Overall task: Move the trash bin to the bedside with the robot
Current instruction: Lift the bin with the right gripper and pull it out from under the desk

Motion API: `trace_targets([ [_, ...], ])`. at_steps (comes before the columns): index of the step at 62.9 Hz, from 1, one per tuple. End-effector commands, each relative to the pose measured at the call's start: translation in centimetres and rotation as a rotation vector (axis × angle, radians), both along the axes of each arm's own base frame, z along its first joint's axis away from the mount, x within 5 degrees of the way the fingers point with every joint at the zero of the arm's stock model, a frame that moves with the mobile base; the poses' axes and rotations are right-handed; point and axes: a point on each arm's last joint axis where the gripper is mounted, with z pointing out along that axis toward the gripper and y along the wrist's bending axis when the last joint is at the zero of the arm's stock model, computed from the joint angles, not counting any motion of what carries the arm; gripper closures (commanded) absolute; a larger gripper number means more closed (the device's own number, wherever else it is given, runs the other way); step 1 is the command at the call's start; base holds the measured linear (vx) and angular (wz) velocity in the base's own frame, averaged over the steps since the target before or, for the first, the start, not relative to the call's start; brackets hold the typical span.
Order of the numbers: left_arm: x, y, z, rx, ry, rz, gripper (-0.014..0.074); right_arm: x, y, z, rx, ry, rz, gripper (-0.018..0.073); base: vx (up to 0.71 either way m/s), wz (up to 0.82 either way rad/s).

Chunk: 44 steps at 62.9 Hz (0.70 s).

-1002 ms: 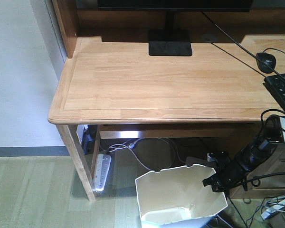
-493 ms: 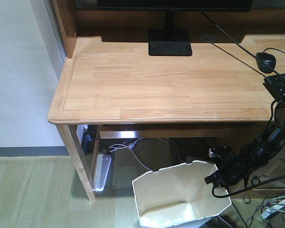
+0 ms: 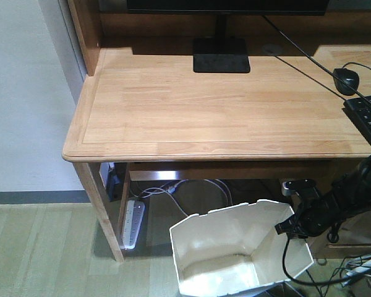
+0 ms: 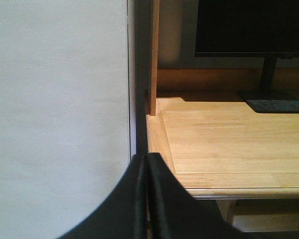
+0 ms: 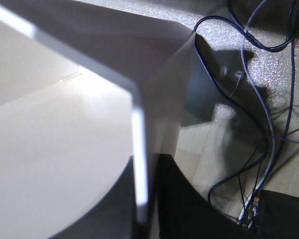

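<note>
Trash bin [image 3: 235, 257] sits tilted in front of the tabletop [image 3: 204, 105], right claw [image 3: 285, 227] pinched shut on its rim, left claw [image 4: 147, 199] closed on nothing. Looks like the grab's done; next comes hauling it bedside.

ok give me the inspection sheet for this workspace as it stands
surface: wooden desk, light grain, rounded front edge
job's things: white trash bin below the desk's front edge, opening toward the front camera, nothing seen inside; bed not in view
clutter: monitor stand, mouse and keyboard on the desk
grippers: right end effector clamped on the bin's right rim; left end effector shut, holding nothing, out in front of the desk
cables: loose cables and a power strip under the desk; others trail beside the bin
surroundings: white wall to the left, wood-look floor
</note>
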Motion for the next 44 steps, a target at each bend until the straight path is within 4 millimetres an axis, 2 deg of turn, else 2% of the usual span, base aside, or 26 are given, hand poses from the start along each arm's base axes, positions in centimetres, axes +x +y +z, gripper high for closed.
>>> trace_targets([
  [1, 0.1, 0.0, -0.2, -0.012, -0.06, -0.002, 0.0602, 0.6, 1.3, 4.2, 0.162, -0.075, 0.001, 0.0565, 0.0, 0.0],
  [26, 0.1, 0.0, -0.2, -0.012, -0.06, -0.002, 0.0602, -0.8, 1.9, 13.1, 0.204, -0.27, -0.06, 0.0565, 0.0, 0.0],
  [35, 0.1, 0.0, -0.2, -0.012, -0.06, -0.002, 0.0602, -1.5, 2.2, 14.6, 0.227, -0.3, -0.061, 0.0565, 0.0, 0.0],
  [44, 0.1, 0.0, -0.2, -0.012, -0.06, -0.002, 0.0602, -2.3, 2.4, 14.5, 0.242, -0.279, -0.056, 0.0565, 0.0, 0.0],
])
